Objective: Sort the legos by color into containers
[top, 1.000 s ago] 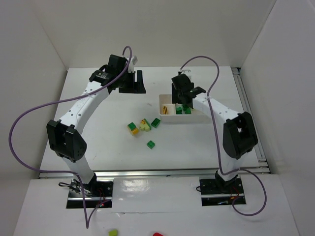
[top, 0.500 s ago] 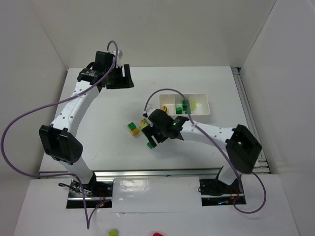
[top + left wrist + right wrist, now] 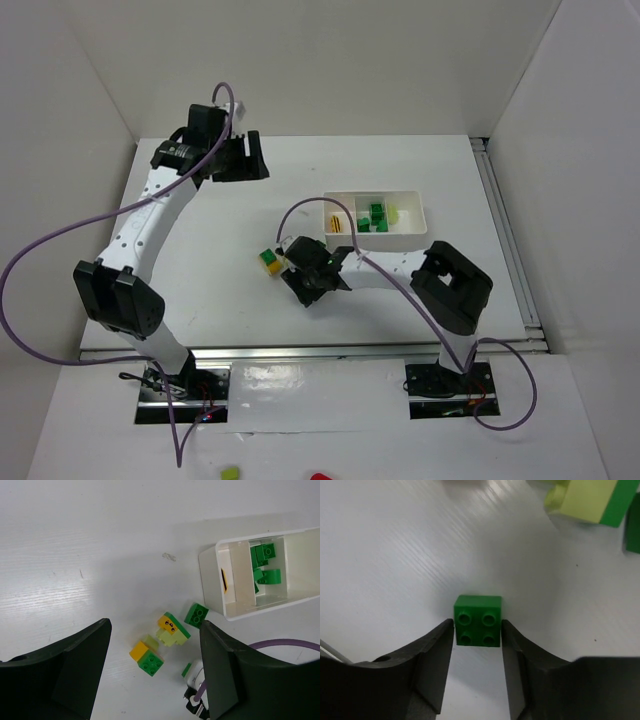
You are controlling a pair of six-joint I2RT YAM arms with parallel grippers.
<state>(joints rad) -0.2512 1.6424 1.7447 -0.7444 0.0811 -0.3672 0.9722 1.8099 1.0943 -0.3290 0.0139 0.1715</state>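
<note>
In the right wrist view a dark green lego (image 3: 478,621) sits studs-up on the white table, and my right gripper (image 3: 477,631) has both fingers against its sides. From above, that gripper (image 3: 308,290) is low, left of the white tray (image 3: 410,232). A green-and-yellow lego (image 3: 268,261) lies just beside it. The left wrist view shows that brick (image 3: 146,657), an orange, pale and green stack (image 3: 172,629) and a loose green lego (image 3: 196,615). The tray (image 3: 212,575) holds green legos (image 3: 262,555) in its middle compartment. My left gripper (image 3: 240,160) hangs open high at the back left.
An orange piece (image 3: 223,579) shows in the tray's left compartment and a pale green one (image 3: 397,213) in its right. A pale yellow-green brick (image 3: 585,500) lies just beyond the right gripper. White walls close in the table; purple cables trail from both arms.
The right arm swung from the tray down to the loose bricks and closed its fingers onto the lone green lego. The left arm drew back slightly to the left.
</note>
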